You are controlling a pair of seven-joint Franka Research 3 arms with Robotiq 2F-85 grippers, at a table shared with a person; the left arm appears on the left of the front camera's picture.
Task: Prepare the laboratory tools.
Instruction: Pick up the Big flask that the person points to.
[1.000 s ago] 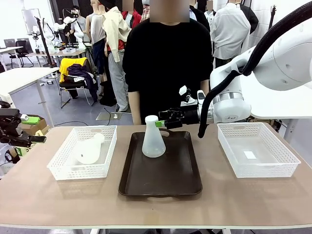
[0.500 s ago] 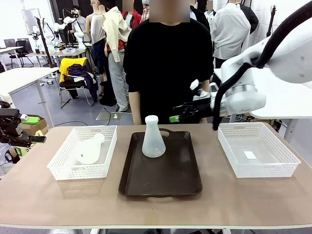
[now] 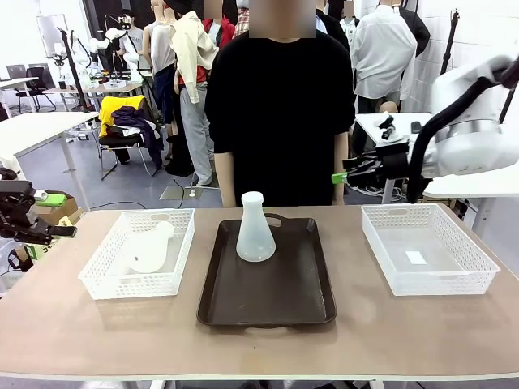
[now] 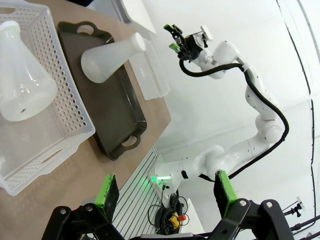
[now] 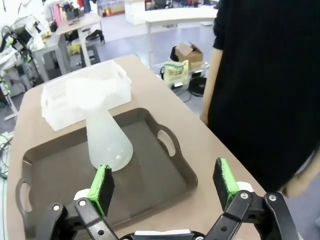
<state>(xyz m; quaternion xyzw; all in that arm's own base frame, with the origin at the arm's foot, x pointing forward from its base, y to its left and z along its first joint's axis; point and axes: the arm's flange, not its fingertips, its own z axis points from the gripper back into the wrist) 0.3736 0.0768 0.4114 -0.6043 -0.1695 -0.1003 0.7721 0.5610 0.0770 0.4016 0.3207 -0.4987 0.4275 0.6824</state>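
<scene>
From the front, I count two flasks, two white mesh baskets and one dark tray (image 3: 268, 284). The upright flask (image 3: 255, 235) stands on the tray's far half. The lying flask (image 3: 150, 250) rests on its side in the left basket (image 3: 101, 271), just left of the tray. The right basket (image 3: 478, 263), right of the tray, shows a small white patch on its floor. A person (image 3: 280, 113) stands behind the tray. The left gripper (image 3: 57, 215) hangs far left of the tray, and the right gripper (image 3: 342, 176) hovers to the right of the tray's far right corner.

Along the left wrist, the left gripper (image 4: 165, 194) has its jaws spread wide, holding nothing; both flasks lie beyond it.

Along the right wrist, the right gripper (image 5: 162, 187) is likewise released and empty, off to the right of the tray, apart from the upright flask (image 5: 107, 137).
</scene>
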